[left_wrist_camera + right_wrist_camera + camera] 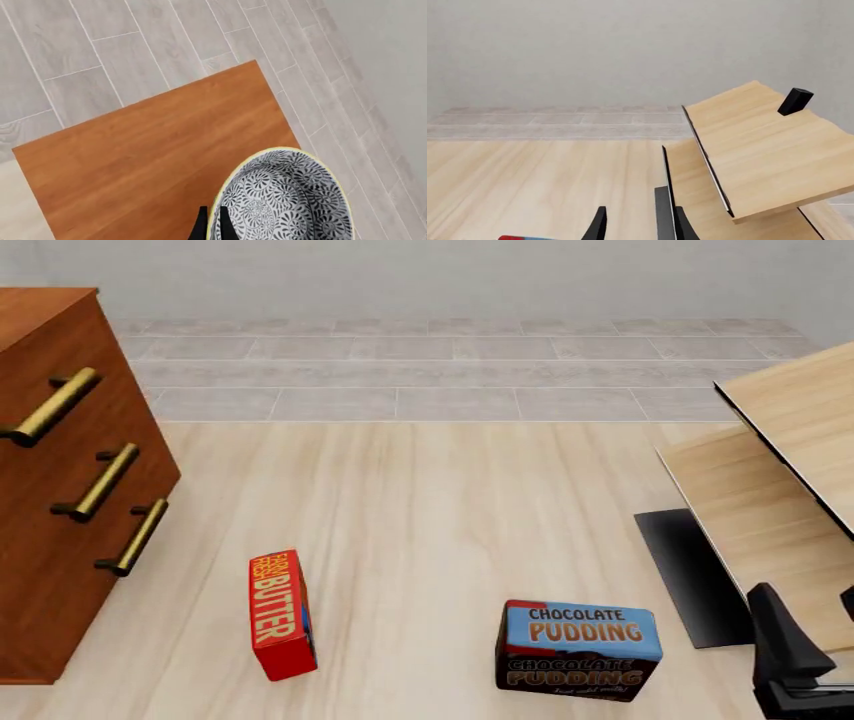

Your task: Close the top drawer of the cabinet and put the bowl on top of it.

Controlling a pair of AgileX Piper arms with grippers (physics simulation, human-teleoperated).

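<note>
My left gripper (212, 225) shows in its wrist camera as two dark fingertips pinched on the pale yellow rim of the bowl (287, 200), one tip outside the wall and one inside, so it is gripping the bowl. The bowl's inside is covered in a dense blue-grey and white floral pattern. It sits over the reddish-brown top of the cabinet (147, 160), near one corner; I cannot tell whether it rests on the wood or hangs just above it. Beyond the cabinet's edges lies grey tiled floor.

In the front camera the cabinet (54, 490) stands at nine o'clock, and the top drawer (60, 400), with its long brass handle, looks flush with the two below.

My right gripper (640, 225) shows two dark fingers spread apart with nothing between them. It hangs over the table (427, 520), at about four o'clock in the front camera, beside pale wood furniture (787, 470). A red butter box (280, 615) stands at seven o'clock and a chocolate pudding box (578, 650) at five o'clock.
</note>
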